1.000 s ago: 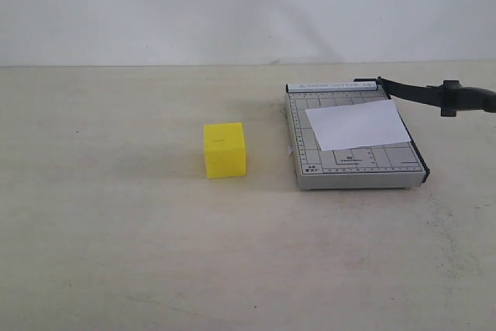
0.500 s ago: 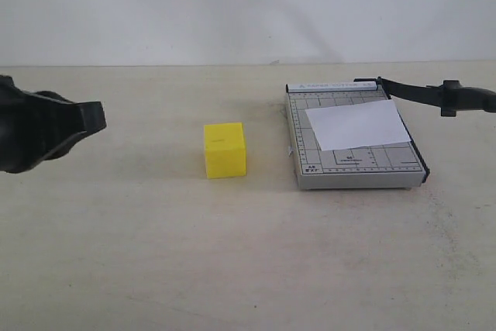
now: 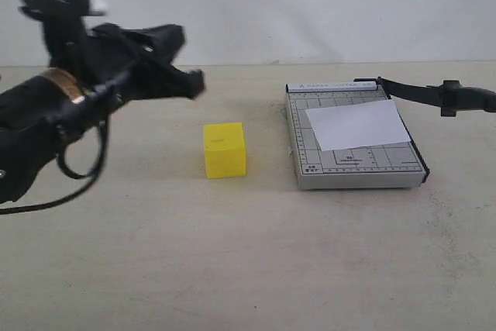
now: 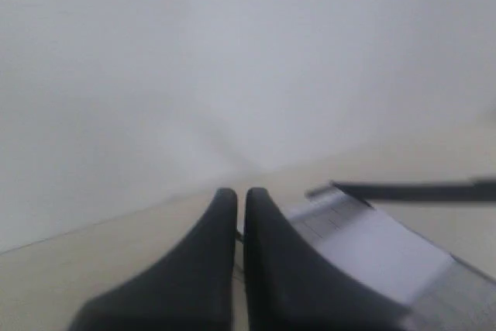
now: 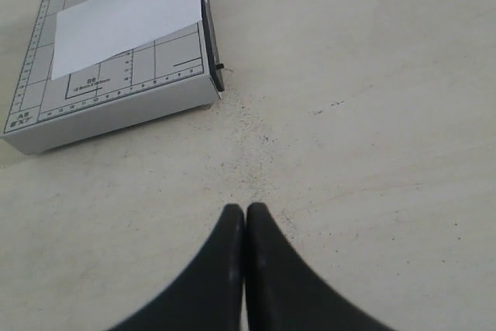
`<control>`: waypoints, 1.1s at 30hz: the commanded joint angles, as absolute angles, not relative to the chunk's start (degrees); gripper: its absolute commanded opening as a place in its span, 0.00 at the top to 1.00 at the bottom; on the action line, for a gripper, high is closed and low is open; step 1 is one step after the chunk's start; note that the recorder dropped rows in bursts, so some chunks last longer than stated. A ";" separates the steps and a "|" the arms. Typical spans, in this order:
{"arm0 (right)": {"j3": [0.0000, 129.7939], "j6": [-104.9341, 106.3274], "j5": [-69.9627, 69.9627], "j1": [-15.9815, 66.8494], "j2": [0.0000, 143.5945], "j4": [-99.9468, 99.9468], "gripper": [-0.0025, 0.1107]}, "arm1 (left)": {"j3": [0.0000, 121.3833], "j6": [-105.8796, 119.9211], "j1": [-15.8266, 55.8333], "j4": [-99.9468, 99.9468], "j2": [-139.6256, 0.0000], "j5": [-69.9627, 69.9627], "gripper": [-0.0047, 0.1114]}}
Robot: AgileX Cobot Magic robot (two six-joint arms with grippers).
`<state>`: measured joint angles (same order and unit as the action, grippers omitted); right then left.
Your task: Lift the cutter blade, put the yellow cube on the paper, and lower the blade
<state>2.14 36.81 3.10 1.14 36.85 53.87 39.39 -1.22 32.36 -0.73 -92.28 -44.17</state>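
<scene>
The yellow cube sits on the table left of the grey gridded trimmer board. The white paper lies on the board. The cutter blade is raised, slanting up from its hinge at the board's far corner, handle to the right. My left gripper hangs in the air, above and left of the cube, pointing toward the board, jaws together and holding nothing. In its wrist view the left gripper faces the board, paper and blade. My right gripper is shut over bare table near the board and paper.
A pale wall runs behind the beige table. The cube does not show in either wrist view. The right arm is outside the exterior view.
My left arm has swung in from the left edge, sinking and moving right toward the cube. Cube, board, paper and raised blade have not moved.
</scene>
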 commanded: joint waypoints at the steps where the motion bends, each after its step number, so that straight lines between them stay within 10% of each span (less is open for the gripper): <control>1: 2.48 36.68 3.04 1.26 36.67 53.77 0.98 | 47.59 -0.51 38.26 -13.83 -96.97 -28.83 0.92; 7: 2.48 36.68 3.04 1.26 36.67 53.77 0.98 | 76.51 -4.94 44.45 -11.83 -113.55 6.74 0.92; 33: 2.48 35.87 5.31 1.26 36.67 54.27 0.98 | 99.96 -4.68 44.61 4.03 -139.15 3.40 0.92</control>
